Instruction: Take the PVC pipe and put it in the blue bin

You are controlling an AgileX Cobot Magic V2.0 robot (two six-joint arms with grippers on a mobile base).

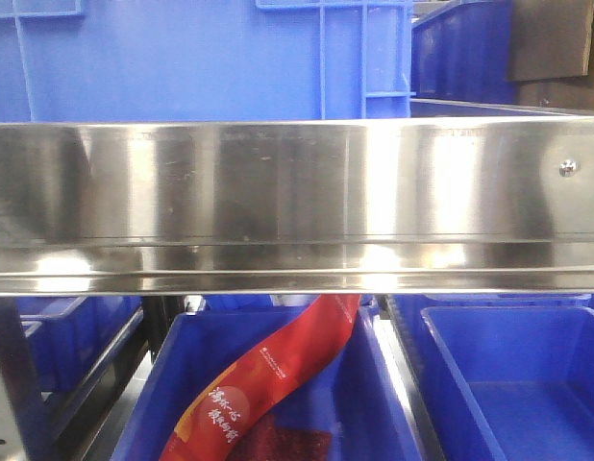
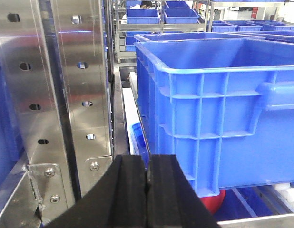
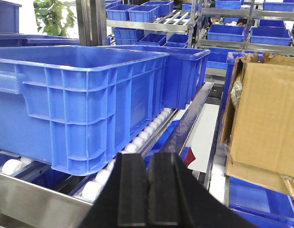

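No PVC pipe shows in any view. A large blue bin [image 2: 218, 109] stands on the shelf, filling the right of the left wrist view; the same bin [image 3: 75, 99] fills the left of the right wrist view. My left gripper [image 2: 147, 164] is shut with nothing between its black pads, low beside the bin's corner. My right gripper [image 3: 148, 161] is also shut and empty, in front of the bin's other corner above the white rollers [image 3: 137, 140]. Neither gripper shows in the front view.
A steel shelf rail [image 1: 297, 202] spans the front view, with lower blue bins [image 1: 508, 384] and a red packet [image 1: 268, 379] beneath. A perforated steel upright [image 2: 56, 95] stands left of my left gripper. A cardboard box [image 3: 266, 118] sits right of my right gripper.
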